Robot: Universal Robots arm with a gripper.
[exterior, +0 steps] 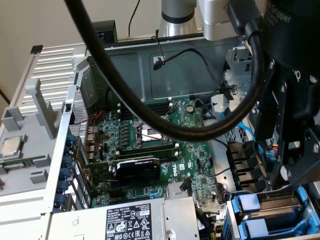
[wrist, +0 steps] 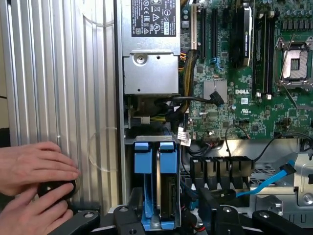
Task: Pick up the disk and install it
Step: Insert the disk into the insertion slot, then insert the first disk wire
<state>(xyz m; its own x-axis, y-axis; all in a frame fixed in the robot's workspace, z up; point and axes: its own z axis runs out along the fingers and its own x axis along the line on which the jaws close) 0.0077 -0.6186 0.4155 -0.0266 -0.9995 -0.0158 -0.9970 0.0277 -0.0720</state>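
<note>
Currently the disk (wrist: 167,169) stands on edge in its bay just beside the power-supply box (wrist: 149,63), its long edge running toward that box; the gripper (wrist: 168,208) hangs directly over it, jaws spread and straddling the blue carrier, apparently not clamping. A person's hands (wrist: 34,169) rest well apart from the box.

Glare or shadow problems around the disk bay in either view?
Exterior view: even light, but the dark cable and gripper loom in front as near-silhouettes. Wrist view: evenly lit, soft sheen on the ribbed panel, no glare on the disk.
</note>
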